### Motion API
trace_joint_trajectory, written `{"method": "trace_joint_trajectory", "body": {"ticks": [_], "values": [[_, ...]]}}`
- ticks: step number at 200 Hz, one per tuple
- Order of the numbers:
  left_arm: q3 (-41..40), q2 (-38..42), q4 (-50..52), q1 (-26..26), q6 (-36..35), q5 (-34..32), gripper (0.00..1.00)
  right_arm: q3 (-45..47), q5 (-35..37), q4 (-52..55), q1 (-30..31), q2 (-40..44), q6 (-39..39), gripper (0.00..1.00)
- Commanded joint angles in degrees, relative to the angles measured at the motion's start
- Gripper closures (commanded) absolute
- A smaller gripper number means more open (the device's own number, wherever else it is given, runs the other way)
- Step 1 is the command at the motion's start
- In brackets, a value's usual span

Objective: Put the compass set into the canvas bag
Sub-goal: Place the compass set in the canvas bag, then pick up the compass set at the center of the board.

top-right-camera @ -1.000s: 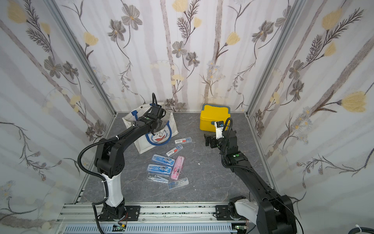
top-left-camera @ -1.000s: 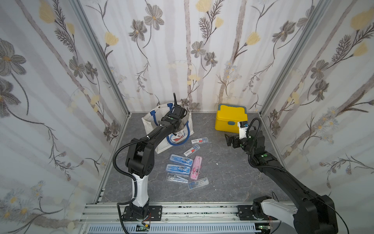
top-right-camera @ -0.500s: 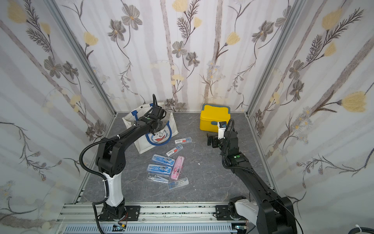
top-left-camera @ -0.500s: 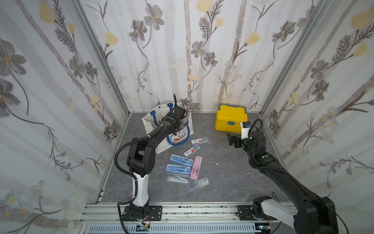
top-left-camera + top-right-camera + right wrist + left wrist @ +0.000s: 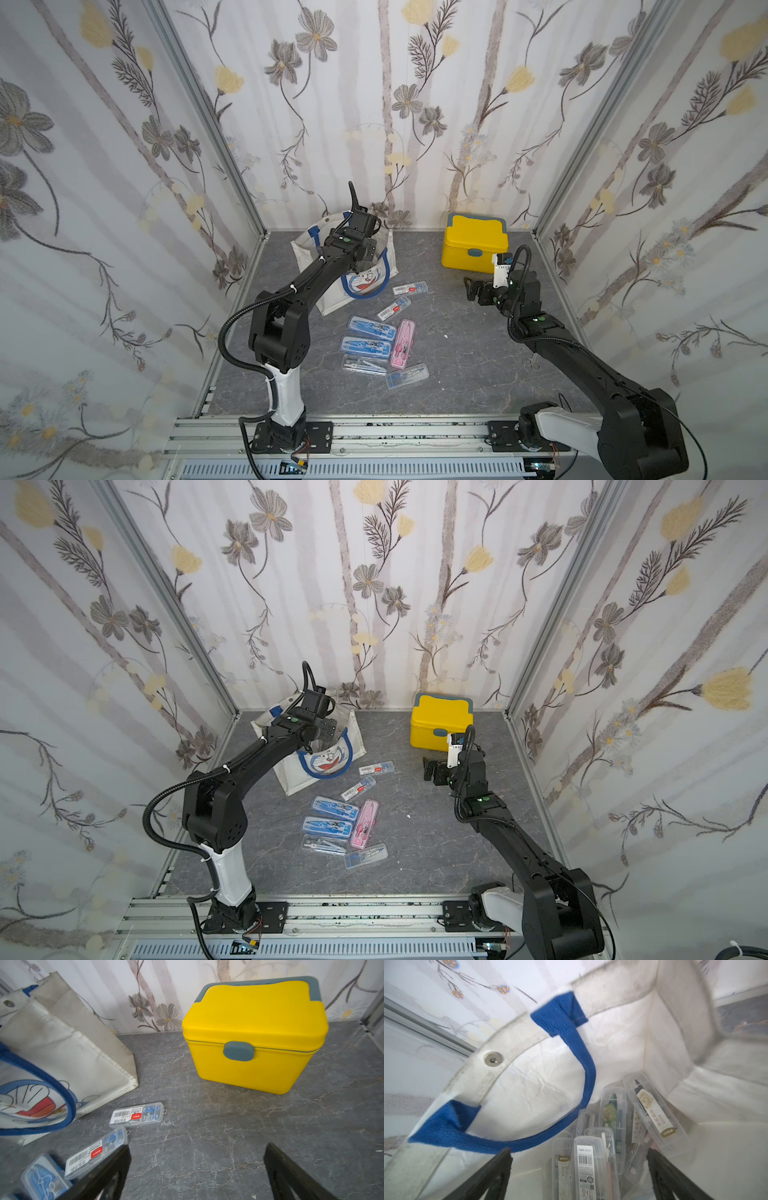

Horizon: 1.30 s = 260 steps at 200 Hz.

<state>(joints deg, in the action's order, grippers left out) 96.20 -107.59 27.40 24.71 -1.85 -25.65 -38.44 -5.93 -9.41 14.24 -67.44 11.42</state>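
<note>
White canvas fills my left wrist view. I look down into the canvas bag [image 5: 483,1076], where several clear compass sets [image 5: 584,1165] lie heaped on the bottom, one with its barcode label up. A blue handle [image 5: 588,1076] droops inside the bag. The left gripper [image 5: 579,1151] stands spread wide above the heap, gripping nothing.

Neither top view sees into the bag. There the left arm and gripper [image 5: 368,253] cover its mouth and cross part of its front [image 5: 332,301].

Compared with a second ago, the left arm has shifted a little, still over the bag. The right arm has barely shifted, and the spread of things on the table [image 5: 457,353] looks the same.

In front of the bag lie two blue cases [image 5: 372,326], a pink case [image 5: 402,343], two clear cases [image 5: 407,376] and two small labelled boxes [image 5: 137,1114].

The right gripper [image 5: 197,1146] hangs wide and empty over bare table. It faces the closed yellow box [image 5: 253,1039], which is near it but not touching.
</note>
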Motion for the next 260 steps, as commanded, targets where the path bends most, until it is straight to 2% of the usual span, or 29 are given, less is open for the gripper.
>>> {"method": "trace_joint_trajectory", "body": {"ticks": [1, 33, 80, 100, 113, 142, 158, 192, 260], "values": [[-2.17, 3.32, -5.01, 0.08, 3.15, 3.30, 0.00, 0.59, -4.58, -2.68, 1.36, 0.28, -3.85, 0.00], [-10.31, 11.94, -14.47, 0.23, 7.63, 10.17, 0.00, 0.64, -4.44, -1.08, 6.44, 1.06, -13.13, 0.00], [-28.49, 26.61, -34.41, 0.57, 13.75, 31.46, 0.00, 0.47, -5.78, 1.68, 13.76, 0.03, -26.00, 0.00], [-32.89, 30.06, -39.20, 1.38, 16.59, 37.44, 0.00, 0.44, -6.88, 4.49, 17.38, -0.71, -33.78, 0.02], [-34.64, 31.28, -40.45, 2.44, 18.21, 39.09, 0.00, 0.47, -5.87, 6.07, 20.19, -1.39, -38.43, 0.02], [-37.34, 32.48, -40.82, 6.39, 18.90, 38.35, 0.00, -0.04, -7.85, 11.95, 25.83, -3.80, -48.63, 0.02], [-38.51, 33.00, -40.85, 8.25, 18.81, 36.73, 0.00, -0.44, -8.90, 14.28, 27.81, -5.13, -50.87, 0.02], [-40.94, 34.82, -42.26, 9.52, 19.16, 33.83, 0.00, -4.11, -11.66, 21.18, 30.66, -9.21, -52.33, 0.07], [-46.54, 41.37, -44.45, 9.33, 19.43, 24.58, 0.00, -9.89, -8.63, 29.26, 36.89, -17.59, -52.47, 0.15]]}}
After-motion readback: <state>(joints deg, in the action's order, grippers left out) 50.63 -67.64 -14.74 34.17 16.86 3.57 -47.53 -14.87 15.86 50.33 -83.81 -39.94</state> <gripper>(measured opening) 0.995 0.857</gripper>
